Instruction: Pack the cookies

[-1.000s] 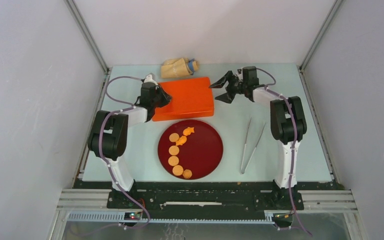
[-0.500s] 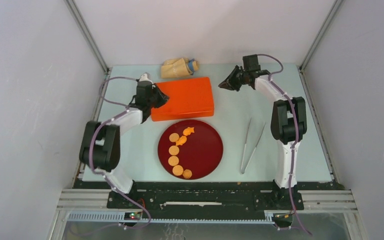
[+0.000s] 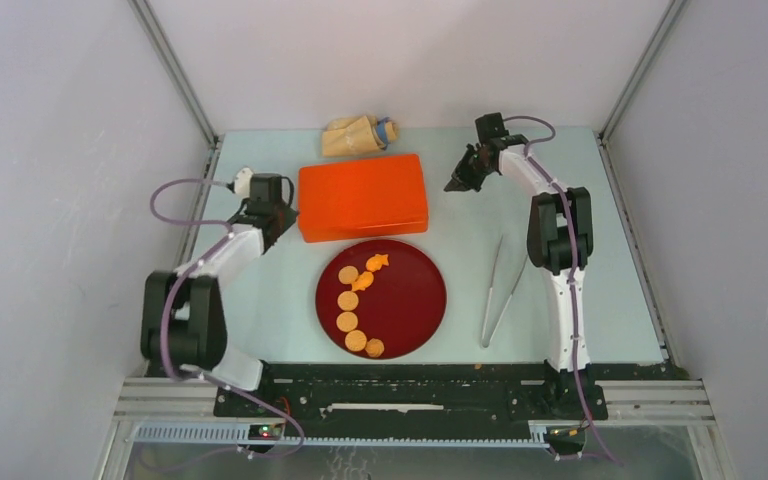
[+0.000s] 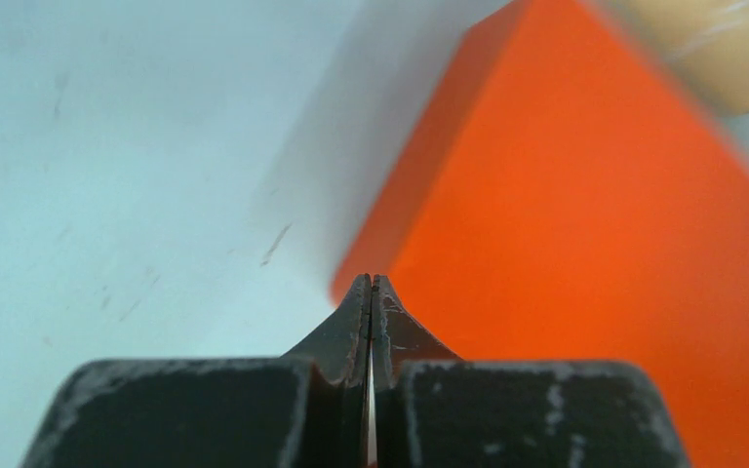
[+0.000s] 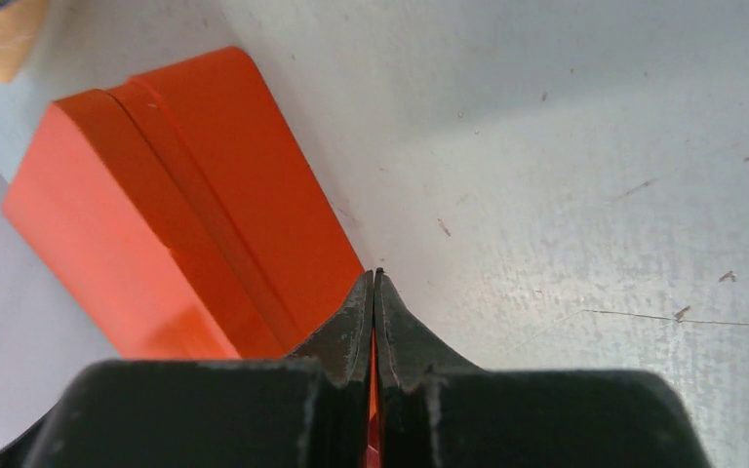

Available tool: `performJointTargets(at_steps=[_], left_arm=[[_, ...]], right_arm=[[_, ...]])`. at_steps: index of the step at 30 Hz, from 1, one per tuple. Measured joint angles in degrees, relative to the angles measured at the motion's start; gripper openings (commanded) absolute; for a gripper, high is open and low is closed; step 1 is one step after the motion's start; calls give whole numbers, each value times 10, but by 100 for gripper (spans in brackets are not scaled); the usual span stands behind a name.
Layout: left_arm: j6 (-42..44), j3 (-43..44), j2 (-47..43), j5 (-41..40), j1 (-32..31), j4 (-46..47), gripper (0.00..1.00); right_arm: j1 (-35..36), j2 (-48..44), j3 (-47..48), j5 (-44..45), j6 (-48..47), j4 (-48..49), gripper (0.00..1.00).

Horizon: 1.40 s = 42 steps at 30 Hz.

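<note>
Left gripper (image 4: pixel 372 289) was clenched and empty. It had backed off the left end of the orange box (image 3: pixel 363 195) and hung just left of it over the desk (image 3: pixel 260 300). Right gripper (image 5: pixel 377 285), wide apart a second earlier, was clenched on nothing and had pulled away from the box's right end. Box lay closed and still slightly skewed. Cookies (image 3: pixel 347 300) were unmoved, in a curved row on the left half of the red plate (image 3: pixel 415 300). Tongs (image 3: pixel 500 290) lay right of the plate.
</note>
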Motion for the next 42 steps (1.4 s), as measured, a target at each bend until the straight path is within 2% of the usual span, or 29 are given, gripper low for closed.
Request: performJointTargets(at_steps=[5, 11, 15, 19, 25, 31, 33, 37, 42], left_arm=[[-5, 19, 125, -2, 1, -47, 0], [-3, 72, 203, 25, 2, -62, 0], [-2, 77, 209, 36, 6, -57, 0], [1, 77, 209, 52, 4, -46, 0], [1, 77, 208, 86, -2, -27, 0], [1, 77, 203, 93, -2, -23, 0], [1, 77, 200, 94, -2, -23, 0], [1, 77, 199, 98, -2, -19, 0], [4, 77, 199, 101, -2, -15, 0]], right_arm=[[19, 16, 8, -1, -9, -20, 4], [52, 44, 61, -9, -26, -41, 4], [53, 49, 73, -24, -36, -47, 1], [49, 44, 61, -1, -38, -48, 0], [54, -32, -10, 143, -41, -52, 0], [92, -128, -10, 271, -86, -30, 0], [122, -144, 18, 283, -101, -34, 0], [152, -114, 94, 274, -123, -44, 0], [148, -60, 88, 249, -133, -59, 0]])
